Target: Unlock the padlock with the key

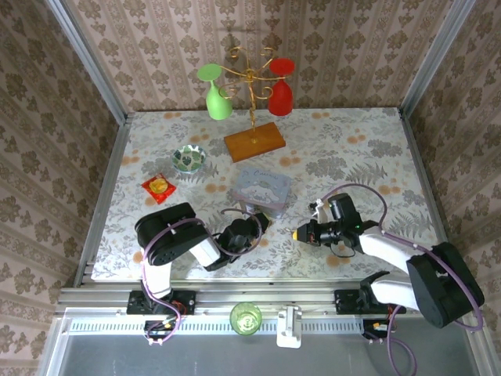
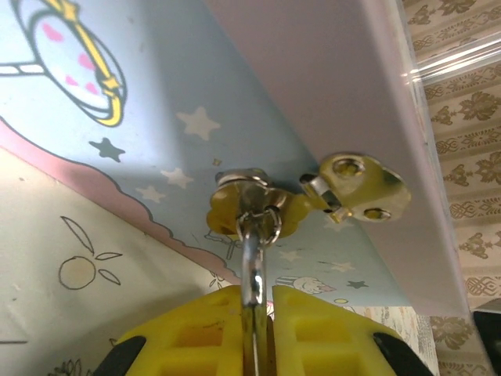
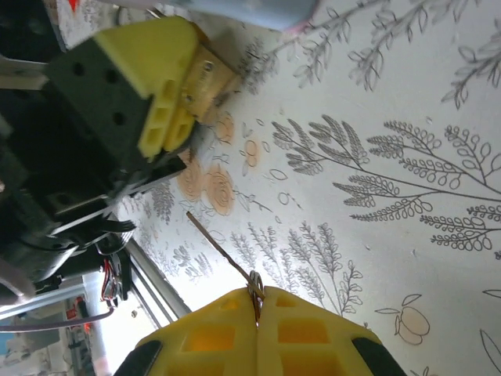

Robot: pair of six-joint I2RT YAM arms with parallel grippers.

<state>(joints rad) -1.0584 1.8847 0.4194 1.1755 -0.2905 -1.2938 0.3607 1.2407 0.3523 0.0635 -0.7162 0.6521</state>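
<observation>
The pale blue cartoon tin (image 1: 262,189) stands mid-table. The padlock's silvery shackle (image 2: 252,254) runs through a ring on the tin's front (image 2: 156,117), beside a brass latch (image 2: 356,188). My left gripper (image 2: 257,296) is shut on the padlock, whose brass body (image 3: 213,77) shows between its yellow fingers (image 3: 160,86) in the right wrist view. My right gripper (image 3: 257,301) is shut on the key (image 3: 223,249), a thin sliver that points toward the padlock, a short way off. From above, the left gripper (image 1: 258,222) touches the tin's near side and the right gripper (image 1: 298,233) hovers to its right.
A wooden-based stand (image 1: 254,141) with a green glass (image 1: 218,100) and a red glass (image 1: 280,92) is at the back. A small bowl (image 1: 189,158) and a red packet (image 1: 159,188) lie to the left. A green cup (image 1: 246,317) sits below the table's near edge.
</observation>
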